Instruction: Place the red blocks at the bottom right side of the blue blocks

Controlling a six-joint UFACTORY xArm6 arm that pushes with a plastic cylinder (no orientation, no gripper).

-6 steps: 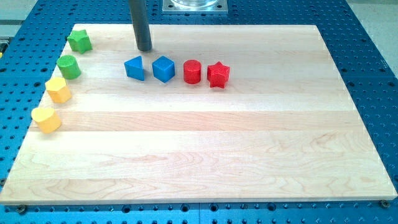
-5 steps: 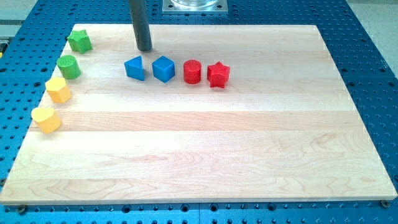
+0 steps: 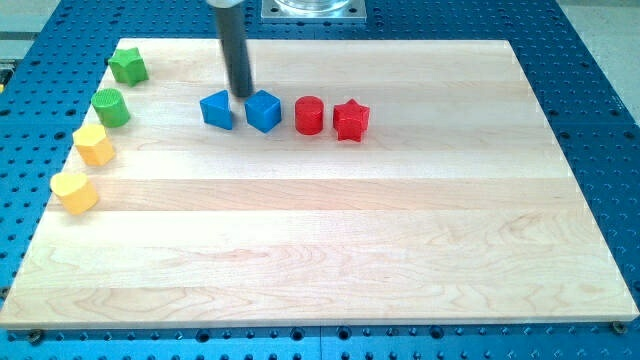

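Four blocks stand in a row in the upper middle of the wooden board [image 3: 320, 220]. From the view's left they are a blue triangular block [image 3: 216, 110], a blue cube [image 3: 263, 110], a red cylinder [image 3: 309, 115] and a red star [image 3: 351, 120]. The red blocks sit directly to the right of the blue ones. My tip [image 3: 241, 95] is just above the gap between the two blue blocks, close to both; I cannot tell whether it touches either.
Along the board's left edge stand a green star [image 3: 128, 66], a green cylinder [image 3: 111, 107], a yellow hexagonal block [image 3: 94, 144] and a yellow heart-like block [image 3: 75, 191]. A blue perforated table [image 3: 600, 120] surrounds the board.
My tip has moved a little to the right, toward the gap between the two blue blocks. No block has moved.
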